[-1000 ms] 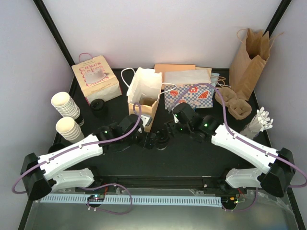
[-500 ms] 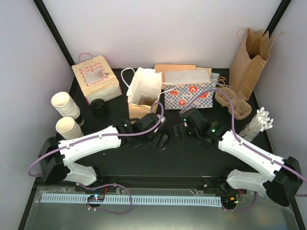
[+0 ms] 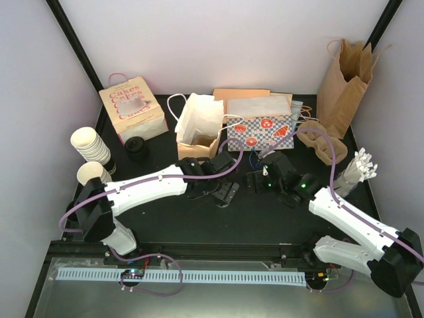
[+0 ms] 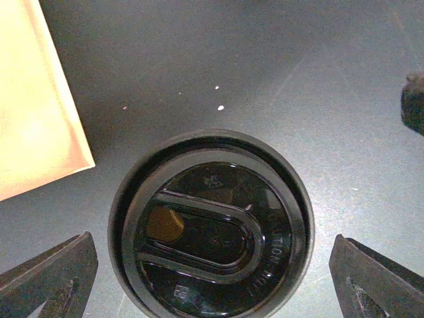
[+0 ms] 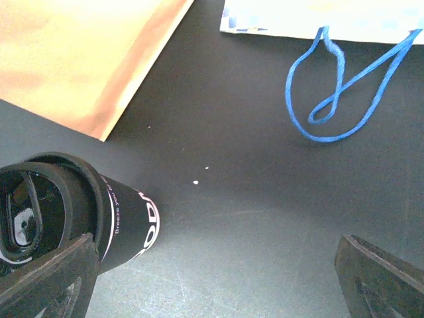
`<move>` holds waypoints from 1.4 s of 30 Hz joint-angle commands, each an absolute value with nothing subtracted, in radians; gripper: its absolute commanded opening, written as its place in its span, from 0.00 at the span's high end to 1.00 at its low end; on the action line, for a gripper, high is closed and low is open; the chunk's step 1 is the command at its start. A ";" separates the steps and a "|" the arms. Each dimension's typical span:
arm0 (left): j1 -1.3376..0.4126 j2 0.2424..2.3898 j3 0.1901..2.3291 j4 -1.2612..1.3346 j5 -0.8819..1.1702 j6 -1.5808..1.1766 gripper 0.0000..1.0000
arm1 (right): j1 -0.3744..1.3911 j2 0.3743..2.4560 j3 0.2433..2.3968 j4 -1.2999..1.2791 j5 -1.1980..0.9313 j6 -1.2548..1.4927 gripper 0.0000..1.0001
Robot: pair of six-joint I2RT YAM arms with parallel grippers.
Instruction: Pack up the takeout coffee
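The left gripper (image 4: 212, 277) is straddling the black-lidded dark paper cup (image 4: 211, 225), jaws spread, apparently to grasp it; the right gripper (image 5: 215, 278) is idling beside it, jaws likewise spread.

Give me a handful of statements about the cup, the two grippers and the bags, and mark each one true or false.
1. The left gripper is open, with a finger on each side of the black paper cup. True.
2. The cup has no lid. False: a round black plastic lid sits on it.
3. The right gripper is shut on the cup. False: it is open and holds nothing, and the cup is off to one side of it.
4. A blue cord handle lies on the black table. True.
5. The tall brown paper bag stands in the far left corner. False: it stands in the far right corner.
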State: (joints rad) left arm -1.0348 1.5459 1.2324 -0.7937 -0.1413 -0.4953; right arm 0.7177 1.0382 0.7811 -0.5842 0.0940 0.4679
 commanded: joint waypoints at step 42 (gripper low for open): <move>-1.039 1.638 1.344 -0.891 -0.128 -0.484 0.18 | 0.701 1.045 0.708 -0.487 -0.055 0.523 0.00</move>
